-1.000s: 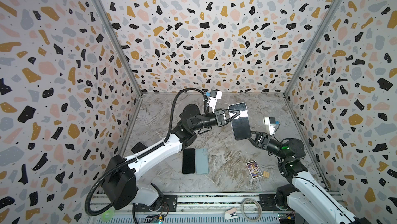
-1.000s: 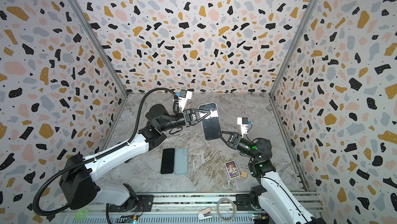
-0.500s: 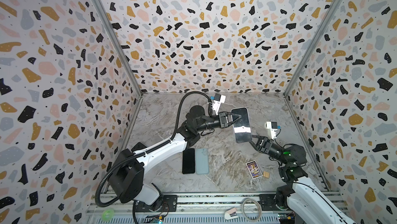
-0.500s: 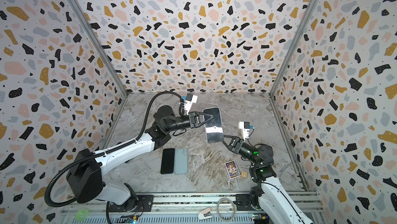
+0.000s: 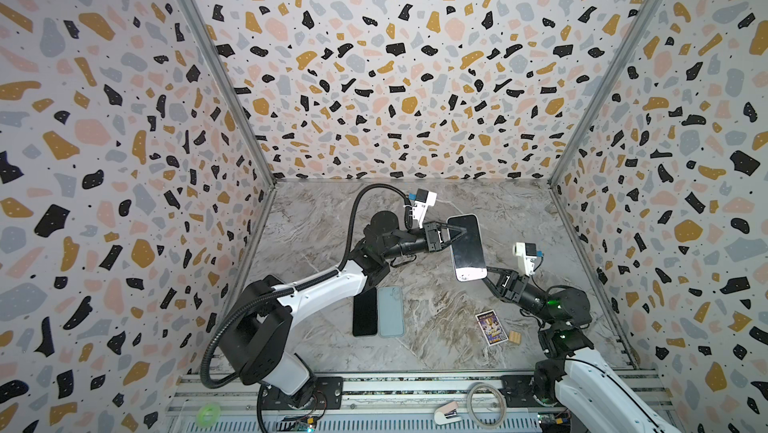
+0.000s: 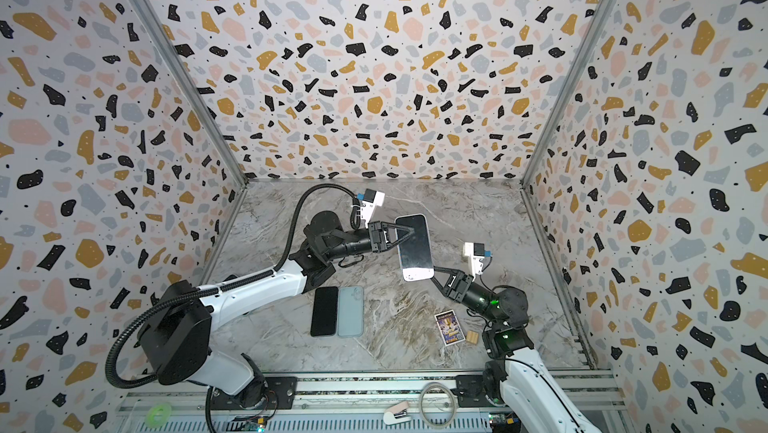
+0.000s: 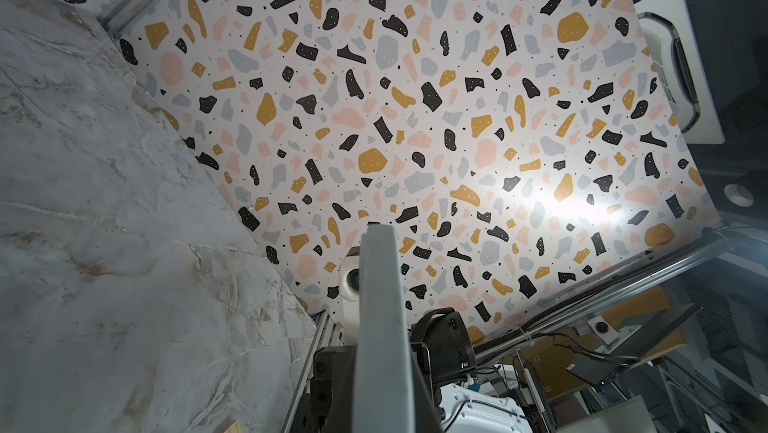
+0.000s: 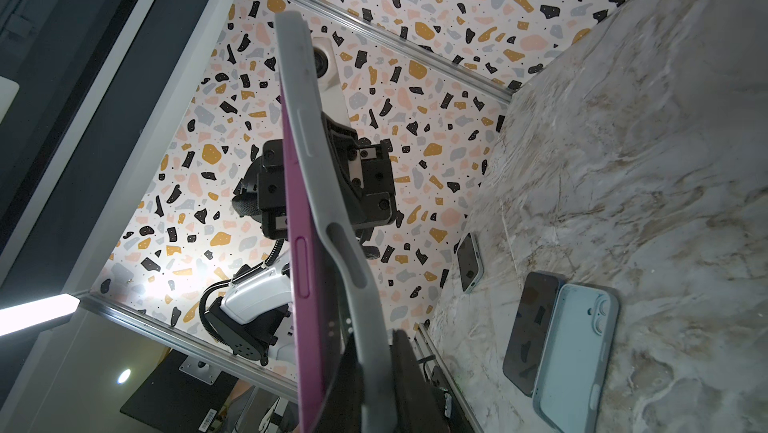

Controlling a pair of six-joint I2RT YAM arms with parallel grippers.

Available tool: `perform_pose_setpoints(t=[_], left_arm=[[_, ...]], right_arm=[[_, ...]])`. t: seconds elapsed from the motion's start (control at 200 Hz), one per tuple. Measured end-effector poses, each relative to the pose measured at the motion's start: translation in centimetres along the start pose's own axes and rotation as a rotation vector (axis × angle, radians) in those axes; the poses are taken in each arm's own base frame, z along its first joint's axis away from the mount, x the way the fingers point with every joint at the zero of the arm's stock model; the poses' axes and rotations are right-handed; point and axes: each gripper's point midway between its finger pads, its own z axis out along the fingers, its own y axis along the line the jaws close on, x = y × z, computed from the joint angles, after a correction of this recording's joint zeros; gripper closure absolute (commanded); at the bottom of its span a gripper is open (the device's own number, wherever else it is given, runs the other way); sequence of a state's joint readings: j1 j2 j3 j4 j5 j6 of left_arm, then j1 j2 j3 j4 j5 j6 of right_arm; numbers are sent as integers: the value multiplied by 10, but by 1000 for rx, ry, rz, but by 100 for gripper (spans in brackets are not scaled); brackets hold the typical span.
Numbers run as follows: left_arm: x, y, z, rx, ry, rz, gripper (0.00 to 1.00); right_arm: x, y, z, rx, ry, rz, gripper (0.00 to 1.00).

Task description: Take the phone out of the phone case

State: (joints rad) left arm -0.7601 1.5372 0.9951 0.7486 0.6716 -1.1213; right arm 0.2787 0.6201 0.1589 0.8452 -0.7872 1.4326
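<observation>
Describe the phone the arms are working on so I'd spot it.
Find the marble table. Above its middle, the left gripper and right gripper hold one phone in mid-air. Its neighbours, a black phone and blue case, lie flat; this one wears a grey case.

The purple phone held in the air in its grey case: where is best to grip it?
Probably the purple phone by its bare long edge near the right gripper, from the screen side: there the grey case stands off it; further up it wraps the edge.

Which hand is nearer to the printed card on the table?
Right. The right hand grips the near end of the cased phone, just beyond the printed card; the left hand grips its side, farther back.
</observation>
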Motion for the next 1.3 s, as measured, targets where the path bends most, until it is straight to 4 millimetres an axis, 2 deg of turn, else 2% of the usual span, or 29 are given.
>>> perform_pose_setpoints(t=[0.205,0.38,0.481,0.561,0.636,0.776,0.866,0.941,1.041,1.301], left_arm=[[7,12,1,-12,-5,-25,100],[11,21,7,-22,-8,-37,75],[29,38,12,-57,30,-68,61],[41,49,15,-88,54,-90,56],[45,51,15,-97,63,-89,52],[45,53,15,-107,65,-78,44],[45,53,14,-115,62,-64,32],[43,54,13,-131,56,-53,28],[40,53,7,-171,41,-17,24],[21,37,-14,-271,-26,155,14]], right_arm=[[3,-6,-5,22,-17,28,100],[3,-10,-9,40,-38,43,100],[2,-8,-10,35,-46,39,100],[2,-9,-10,39,-49,46,100],[1,-11,-10,45,-53,53,100],[0,-11,-10,47,-58,55,100],[0,-10,-11,45,-62,55,100],[0,-9,-11,43,-63,53,100],[-1,-8,-11,39,-67,48,100],[-1,-5,-12,32,-71,41,100]])
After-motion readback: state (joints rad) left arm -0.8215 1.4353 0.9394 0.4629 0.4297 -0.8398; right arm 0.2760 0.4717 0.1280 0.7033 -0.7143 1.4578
